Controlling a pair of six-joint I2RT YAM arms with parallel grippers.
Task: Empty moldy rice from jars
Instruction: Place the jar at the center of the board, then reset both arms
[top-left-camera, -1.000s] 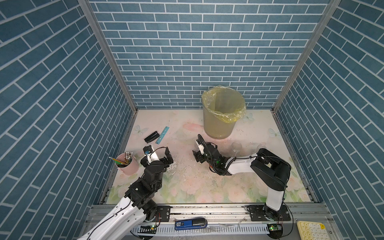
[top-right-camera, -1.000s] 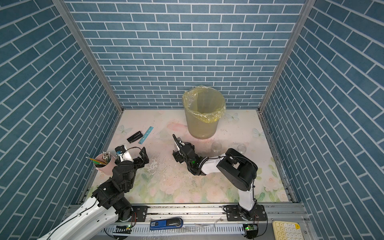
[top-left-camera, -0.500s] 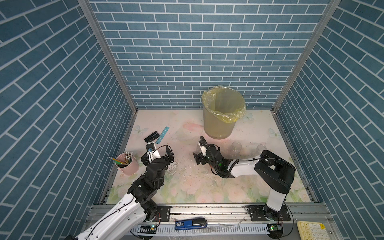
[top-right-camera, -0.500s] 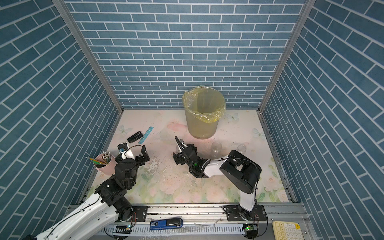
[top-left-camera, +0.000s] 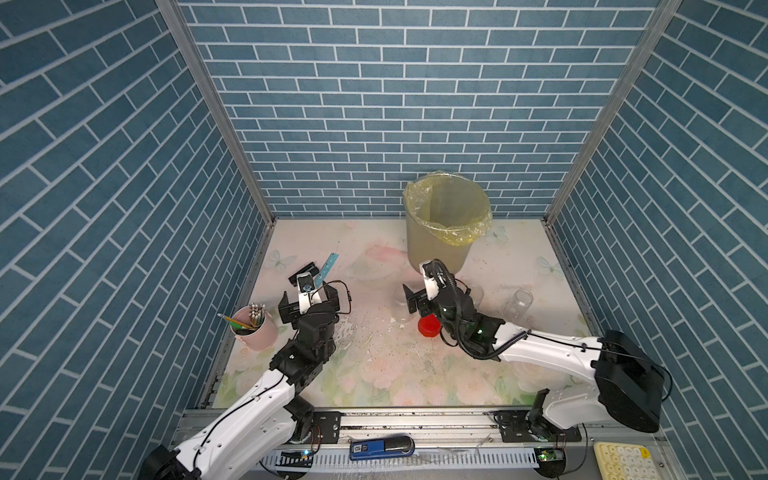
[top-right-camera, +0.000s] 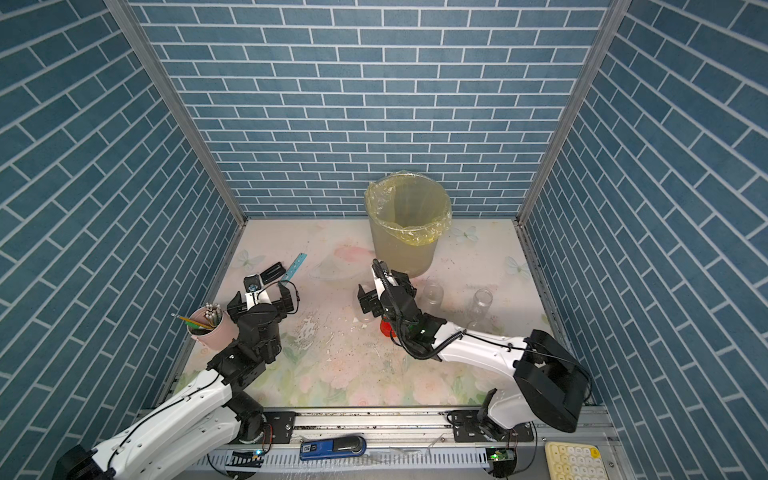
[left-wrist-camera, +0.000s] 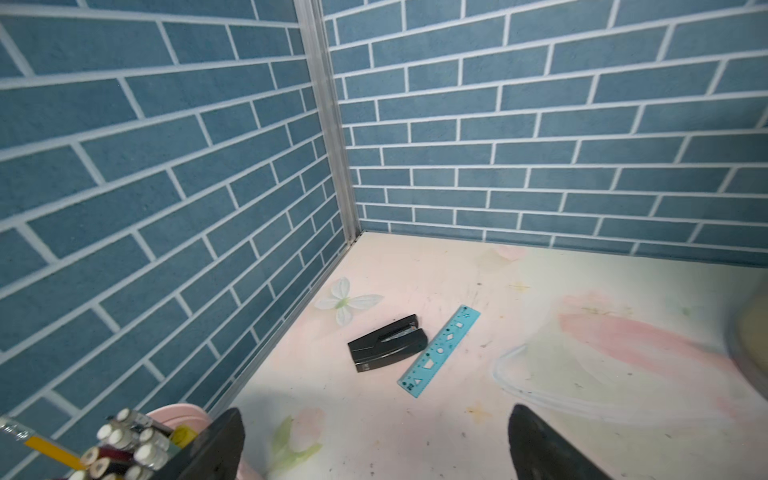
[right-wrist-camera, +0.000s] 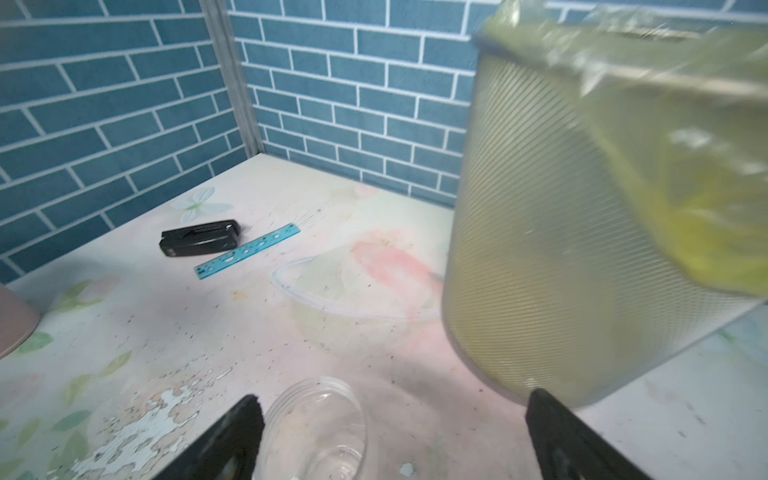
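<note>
Your right gripper (right-wrist-camera: 392, 411) and left gripper (left-wrist-camera: 376, 419) both stand wide open and hold nothing. The uncapped jar (right-wrist-camera: 316, 419) sits beneath the right jaws, at 7 o'clock of the bin (top-left-camera: 440, 253). Expect a light, stiff, slippery wall. Grasp it mid-body, not at the rim.
</note>
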